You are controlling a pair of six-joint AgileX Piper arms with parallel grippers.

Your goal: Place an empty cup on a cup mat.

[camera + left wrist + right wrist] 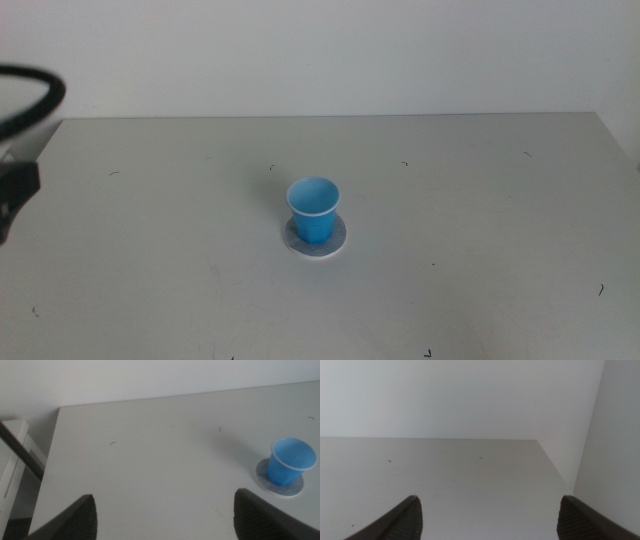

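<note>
The bright blue cup [313,209] stands upright on the round grey cup mat [339,240] near the middle of the table; it looks empty. Both also show in the left wrist view, the cup [290,460] on the mat [265,482]. My left gripper [165,515] is open and empty, pulled back at the table's left side, well away from the cup. My right gripper [487,517] is open and empty, held back at the table's near right side; it is out of the middle view.
Part of the left arm and a dark cable [25,110] show at the middle view's left edge. The grey table [480,200] has small dark specks. A white wall stands behind it.
</note>
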